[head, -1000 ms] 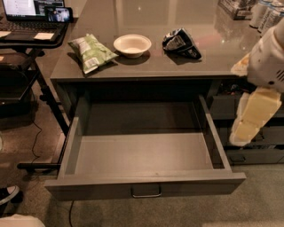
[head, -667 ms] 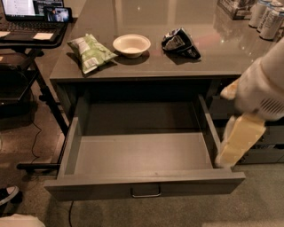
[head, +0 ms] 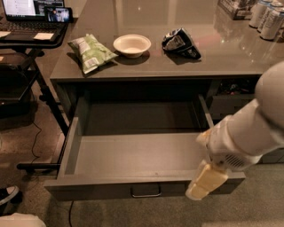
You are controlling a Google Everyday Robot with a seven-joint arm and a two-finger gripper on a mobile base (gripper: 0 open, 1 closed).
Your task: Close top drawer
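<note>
Countertop (head: 146, 68) bears bowl (head: 132, 45), 2 bags (head: 91, 52) (head: 181, 43); gripper (head: 205, 181) overlaps open top drawer (head: 133, 156).

1. The top drawer (head: 133, 155) stands open, jutting out toward me from under the bench (head: 146, 68).
2. On the bench above the drawer, from left to right, lie the left snack bag (head: 91, 52), the bowl (head: 132, 45) and the right snack bag (head: 181, 42).
3. Cans (head: 268, 20) stand at the bench's far right (well apart from the bowl).
4. A laptop (head: 31, 11) sits on a stand (head: 22, 43) left of the bench.
5. My tool (head: 206, 181) is at the drawer's front right corner, right of the handle (head: 146, 191).
</note>
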